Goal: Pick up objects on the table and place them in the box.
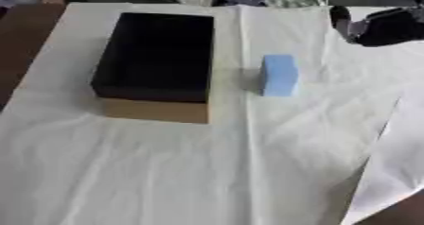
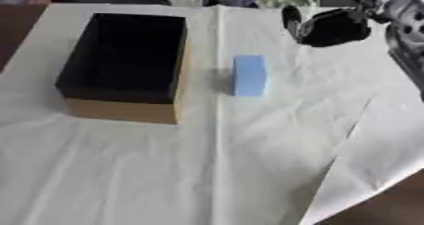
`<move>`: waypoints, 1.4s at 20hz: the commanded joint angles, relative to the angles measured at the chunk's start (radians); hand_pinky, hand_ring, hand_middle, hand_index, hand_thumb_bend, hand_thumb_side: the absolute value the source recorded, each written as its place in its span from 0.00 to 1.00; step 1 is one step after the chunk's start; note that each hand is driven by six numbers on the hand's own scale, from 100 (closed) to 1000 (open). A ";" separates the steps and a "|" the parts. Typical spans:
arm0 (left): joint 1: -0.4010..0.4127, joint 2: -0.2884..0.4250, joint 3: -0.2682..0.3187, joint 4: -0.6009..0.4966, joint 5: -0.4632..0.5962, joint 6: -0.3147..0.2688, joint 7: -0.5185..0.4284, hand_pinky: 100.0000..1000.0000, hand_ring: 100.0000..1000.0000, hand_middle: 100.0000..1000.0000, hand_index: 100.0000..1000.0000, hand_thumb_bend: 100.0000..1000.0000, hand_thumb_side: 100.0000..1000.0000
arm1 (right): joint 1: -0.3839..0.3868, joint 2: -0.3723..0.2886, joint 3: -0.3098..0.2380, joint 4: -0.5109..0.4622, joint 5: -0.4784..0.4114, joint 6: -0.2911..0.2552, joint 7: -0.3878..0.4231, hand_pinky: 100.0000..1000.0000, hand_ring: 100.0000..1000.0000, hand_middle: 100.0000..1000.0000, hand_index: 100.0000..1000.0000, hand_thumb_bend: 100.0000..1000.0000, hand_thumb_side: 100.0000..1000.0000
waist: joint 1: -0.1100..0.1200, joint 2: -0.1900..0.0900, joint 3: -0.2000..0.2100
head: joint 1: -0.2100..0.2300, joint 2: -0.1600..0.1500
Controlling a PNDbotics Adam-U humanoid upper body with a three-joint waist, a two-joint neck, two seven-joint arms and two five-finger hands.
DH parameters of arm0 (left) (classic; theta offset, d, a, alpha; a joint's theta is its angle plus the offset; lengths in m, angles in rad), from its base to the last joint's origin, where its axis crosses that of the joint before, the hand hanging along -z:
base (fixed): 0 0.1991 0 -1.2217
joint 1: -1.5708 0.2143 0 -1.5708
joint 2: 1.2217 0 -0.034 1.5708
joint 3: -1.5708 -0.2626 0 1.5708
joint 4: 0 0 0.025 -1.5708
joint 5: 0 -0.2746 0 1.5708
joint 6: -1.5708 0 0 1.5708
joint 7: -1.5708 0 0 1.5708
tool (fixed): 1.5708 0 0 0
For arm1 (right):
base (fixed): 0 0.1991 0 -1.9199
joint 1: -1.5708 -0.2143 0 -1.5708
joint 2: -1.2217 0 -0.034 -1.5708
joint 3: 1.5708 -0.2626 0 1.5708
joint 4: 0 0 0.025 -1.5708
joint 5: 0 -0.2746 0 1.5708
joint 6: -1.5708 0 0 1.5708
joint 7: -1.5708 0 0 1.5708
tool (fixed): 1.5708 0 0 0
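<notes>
Blue block (image 1: 279, 75) stands beside the box (image 1: 157, 58), long axis running away from the robot, nearest the right robot hand (image 2: 331, 28) (fingers unreadable).

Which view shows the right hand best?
The right eye view. There the right hand shows whole, with the silver arm joints behind it, hovering above the table beyond the blue block. The left eye view cuts it at the right edge, showing only its dark bulk. Neither view settles its fingers.
</notes>
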 commanded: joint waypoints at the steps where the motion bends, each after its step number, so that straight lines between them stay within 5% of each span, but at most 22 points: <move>1: -0.004 0.027 0.000 -0.019 0.002 0.001 -0.005 0.95 0.64 0.61 0.82 0.01 0.43 | -0.032 -0.046 0.009 -0.015 0.055 -0.001 0.122 0.94 0.96 0.89 0.96 0.09 0.00 | 0.000 -0.022 0.001 | -0.002 -0.007; 10: -0.002 0.029 -0.001 -0.019 0.002 0.000 -0.008 0.95 0.63 0.60 0.82 0.01 0.42 | -0.105 -0.061 0.075 -0.015 0.119 0.022 0.308 0.97 0.99 0.92 0.99 0.21 0.04 | 0.001 -0.024 0.004 | -0.004 -0.011; 15: -0.002 0.031 -0.002 -0.019 0.003 0.001 -0.008 0.95 0.63 0.60 0.82 0.00 0.42 | -0.145 -0.079 0.151 -0.015 0.118 0.059 0.319 0.97 0.99 0.91 0.99 0.28 0.12 | -0.003 -0.024 0.006 | -0.008 -0.012; 28: -0.001 0.029 -0.004 -0.019 0.005 0.004 -0.013 0.95 0.63 0.60 0.82 0.00 0.42 | -0.217 -0.064 0.310 -0.010 0.053 0.268 0.319 0.97 0.98 0.90 0.98 0.26 0.06 | -0.005 -0.021 0.013 | -0.011 -0.015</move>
